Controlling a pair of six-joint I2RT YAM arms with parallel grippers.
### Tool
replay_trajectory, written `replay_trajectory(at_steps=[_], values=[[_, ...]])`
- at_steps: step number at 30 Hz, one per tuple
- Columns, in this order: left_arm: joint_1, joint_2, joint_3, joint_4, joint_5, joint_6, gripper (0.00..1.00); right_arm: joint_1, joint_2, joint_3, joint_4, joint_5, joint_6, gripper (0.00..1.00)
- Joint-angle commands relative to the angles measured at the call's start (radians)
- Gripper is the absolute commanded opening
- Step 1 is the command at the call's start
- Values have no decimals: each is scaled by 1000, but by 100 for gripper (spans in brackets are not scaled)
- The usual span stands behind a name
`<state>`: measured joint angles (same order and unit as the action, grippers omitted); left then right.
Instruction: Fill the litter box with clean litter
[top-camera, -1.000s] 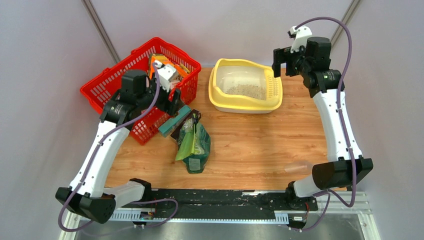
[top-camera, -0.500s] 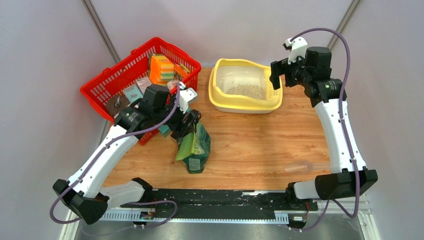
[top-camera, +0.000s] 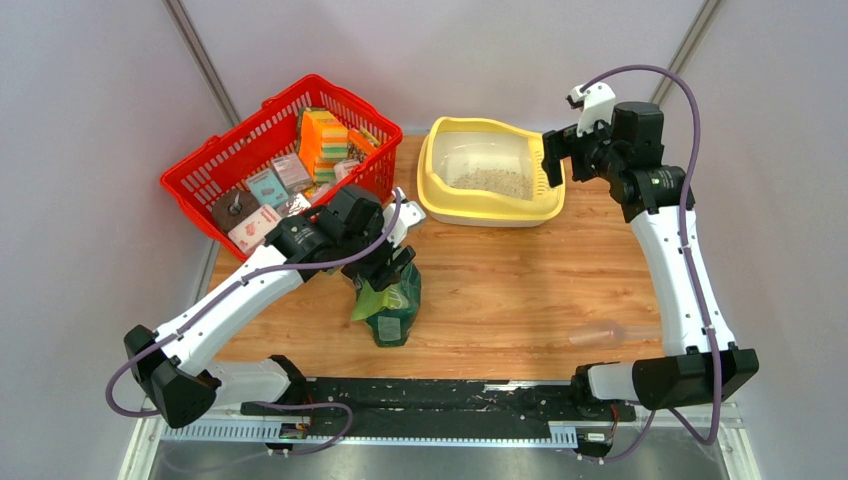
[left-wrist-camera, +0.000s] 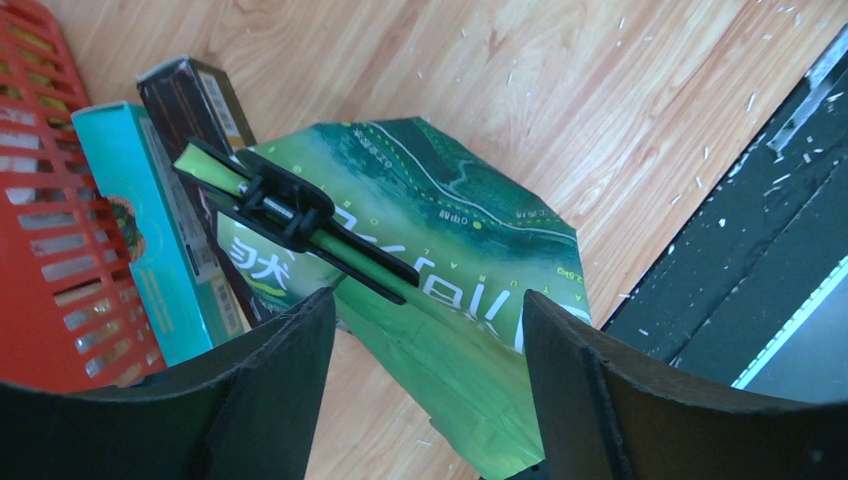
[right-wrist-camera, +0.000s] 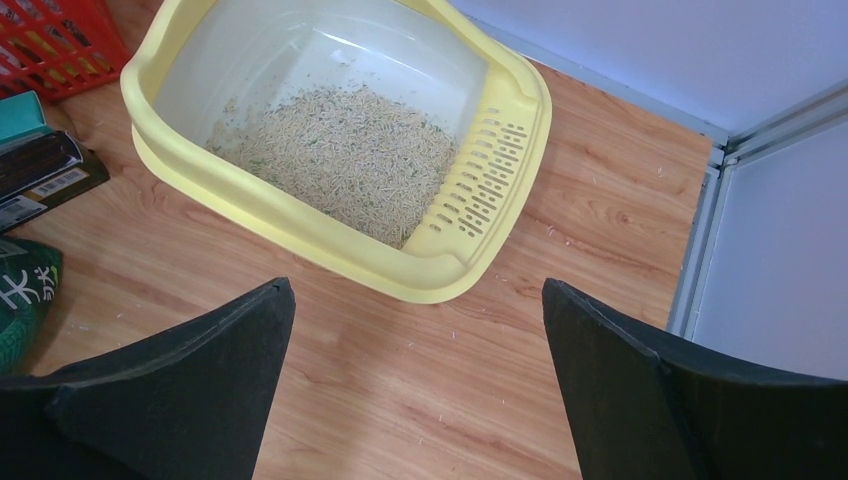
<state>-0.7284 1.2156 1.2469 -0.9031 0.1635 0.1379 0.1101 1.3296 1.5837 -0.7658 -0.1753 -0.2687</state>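
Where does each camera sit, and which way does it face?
Top external: above, behind the bases, looking down on the table; both arms, left hand, right hand.
Left wrist: on left arm, facing down at the green bag; own fingers.
Right wrist: on right arm, down at the litter box; own fingers.
Shared: litter box, top and right wrist.

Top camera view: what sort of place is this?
Probably a robot test cell: plain grey partition walls, a wooden table with arms bolted to its near rail, staged props like the litter box and red basket.
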Motion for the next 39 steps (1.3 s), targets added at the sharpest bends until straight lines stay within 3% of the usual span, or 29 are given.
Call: replay_trajectory(at_steps=[1, 12, 18, 19, 23, 25, 28, 29, 30, 31, 39], values=[[-19, -4, -18, -16, -85, -35, 73, 2, -33, 1, 25, 11, -18, 100], [-19, -4, -32, -37, -48, -28, 58, 2, -12, 12, 22, 2, -30, 100], [-19, -33, -47, -91, -87, -1, 19, 2, 17, 45, 19, -1, -37, 100], [-19, -39, -49, -102, -96, 5, 18, 2, 23, 48, 19, -3, -40, 100], [-19, -41, -56, -120, -120, -20, 54, 2, 39, 65, 17, -7, -41, 100], [-17, -25, -56, -123, -127, -40, 56, 2, 46, 76, 14, -10, -43, 100], [-13, -4, -43, -135, -127, -28, 38, 2, 56, 88, 11, -16, -46, 100], [-11, 4, -27, -141, -118, -23, 18, 2, 54, 90, 11, -15, -49, 100], [-5, 12, -18, -146, -117, -21, 5, 2, 56, 90, 11, -15, -52, 100], [-2, 24, -11, -157, -116, -24, 0, 3, 54, 90, 13, -12, -53, 100], [26, 131, 173, -220, -19, 146, 0, 2, 31, 50, 19, 2, -76, 100]])
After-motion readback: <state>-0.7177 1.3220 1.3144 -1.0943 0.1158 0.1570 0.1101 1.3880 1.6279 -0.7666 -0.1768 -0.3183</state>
